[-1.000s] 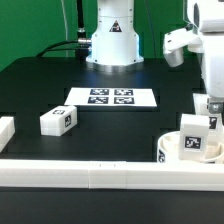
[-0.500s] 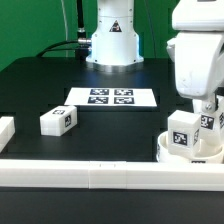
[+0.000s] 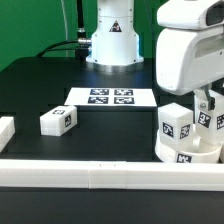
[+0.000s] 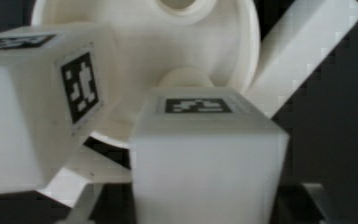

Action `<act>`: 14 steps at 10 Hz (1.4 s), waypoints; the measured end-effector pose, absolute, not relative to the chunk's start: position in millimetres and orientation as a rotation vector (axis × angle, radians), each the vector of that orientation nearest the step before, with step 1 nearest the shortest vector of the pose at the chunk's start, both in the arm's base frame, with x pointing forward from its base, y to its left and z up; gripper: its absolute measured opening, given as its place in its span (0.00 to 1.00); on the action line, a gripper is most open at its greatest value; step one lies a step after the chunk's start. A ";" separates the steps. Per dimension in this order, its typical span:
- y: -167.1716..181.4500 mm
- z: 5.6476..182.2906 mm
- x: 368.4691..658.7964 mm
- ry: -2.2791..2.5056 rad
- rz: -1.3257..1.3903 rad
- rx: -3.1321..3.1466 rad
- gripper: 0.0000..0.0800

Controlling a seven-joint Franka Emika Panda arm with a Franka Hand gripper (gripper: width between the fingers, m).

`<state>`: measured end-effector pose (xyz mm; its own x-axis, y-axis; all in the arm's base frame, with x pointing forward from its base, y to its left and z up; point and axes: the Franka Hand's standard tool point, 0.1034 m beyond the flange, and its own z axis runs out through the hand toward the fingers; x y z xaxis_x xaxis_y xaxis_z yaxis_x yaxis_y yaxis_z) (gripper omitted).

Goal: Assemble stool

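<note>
Seat (image 3: pixel 205 152) had turned within the last second at the front edge of the desk (image 3: pixel 40 80), exterior view's right, swinging its standing leg (image 3: pixel 175 127) toward that view's left. Jaws stayed closed narrowly on the second leg (image 3: pixel 207 119), probably screwing it in; a third leg (image 3: pixel 58 120) waited loose mid-desk.

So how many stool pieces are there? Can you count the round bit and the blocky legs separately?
Round seat: 1
Block legs: 3 (the loose leg lying apart, plus the near leg and the far leg up at the seat)
Total: 4 stool pieces
</note>
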<state>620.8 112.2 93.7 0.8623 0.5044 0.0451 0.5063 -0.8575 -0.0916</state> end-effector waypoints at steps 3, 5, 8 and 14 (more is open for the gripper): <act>110.5 94.1 623.1 -0.567 -0.037 -2.988 0.42; 108.7 94.2 623.6 -0.429 -0.031 -3.012 0.42; 108.0 94.7 618.4 -0.080 -0.062 -3.047 0.42; 107.8 94.8 617.3 -0.054 -0.127 -3.048 0.42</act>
<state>617.3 107.8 94.8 0.9959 0.0313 0.0849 0.0388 -0.9953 -0.0892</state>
